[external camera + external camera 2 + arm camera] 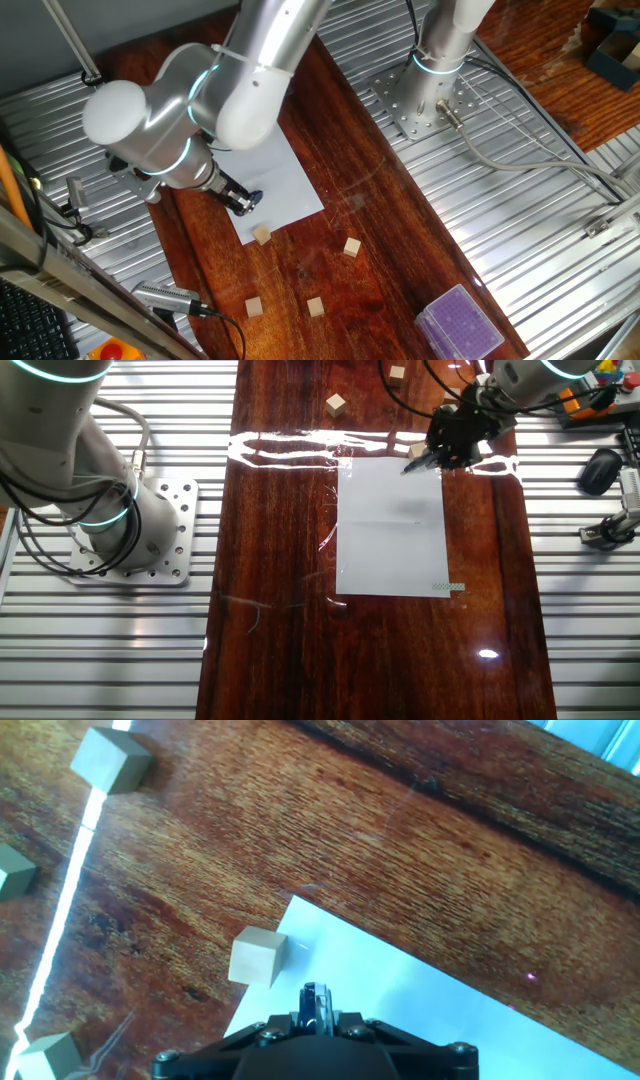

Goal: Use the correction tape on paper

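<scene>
The paper is a blank white sheet on the dark wooden table; it also shows in the other fixed view and in the hand view. My gripper is over the paper's corner nearest the cubes and is shut on the correction tape, a small dark blue dispenser. In the other fixed view the gripper holds the tape's pale tip down at the paper's far right corner. In the hand view the tape's tip pokes out between the jaws, on the paper near its corner.
A tan wooden cube lies just off the paper's corner, close to the tape tip. Further cubes lie on the wood. A purple-topped clear box stands at the table's near end. Ribbed metal flanks the wood.
</scene>
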Action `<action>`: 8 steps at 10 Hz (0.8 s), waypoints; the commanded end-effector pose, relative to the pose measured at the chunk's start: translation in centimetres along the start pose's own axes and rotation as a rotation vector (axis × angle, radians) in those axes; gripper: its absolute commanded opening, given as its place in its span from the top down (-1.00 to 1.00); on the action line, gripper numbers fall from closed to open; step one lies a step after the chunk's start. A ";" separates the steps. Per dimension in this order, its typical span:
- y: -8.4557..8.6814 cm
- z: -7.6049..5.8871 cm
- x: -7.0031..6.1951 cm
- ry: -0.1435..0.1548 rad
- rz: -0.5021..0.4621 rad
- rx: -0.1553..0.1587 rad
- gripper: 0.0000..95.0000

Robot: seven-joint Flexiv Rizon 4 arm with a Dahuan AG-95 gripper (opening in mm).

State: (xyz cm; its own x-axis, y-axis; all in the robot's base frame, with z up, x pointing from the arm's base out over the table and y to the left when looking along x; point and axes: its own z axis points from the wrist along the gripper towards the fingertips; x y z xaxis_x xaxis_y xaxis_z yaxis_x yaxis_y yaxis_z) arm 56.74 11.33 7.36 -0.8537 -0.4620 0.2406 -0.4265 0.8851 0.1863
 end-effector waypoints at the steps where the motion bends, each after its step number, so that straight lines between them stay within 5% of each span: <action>1: 0.0 0.0 -0.1 -0.004 0.012 0.002 1.00; 8: -2.6 0.6 0.1 -0.042 -0.052 0.066 1.00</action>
State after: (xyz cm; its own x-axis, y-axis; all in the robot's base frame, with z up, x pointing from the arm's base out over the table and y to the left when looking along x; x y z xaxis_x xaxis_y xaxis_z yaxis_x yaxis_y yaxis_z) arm 57.53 9.08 6.37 -0.8412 -0.5054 0.1922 -0.4876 0.8626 0.1344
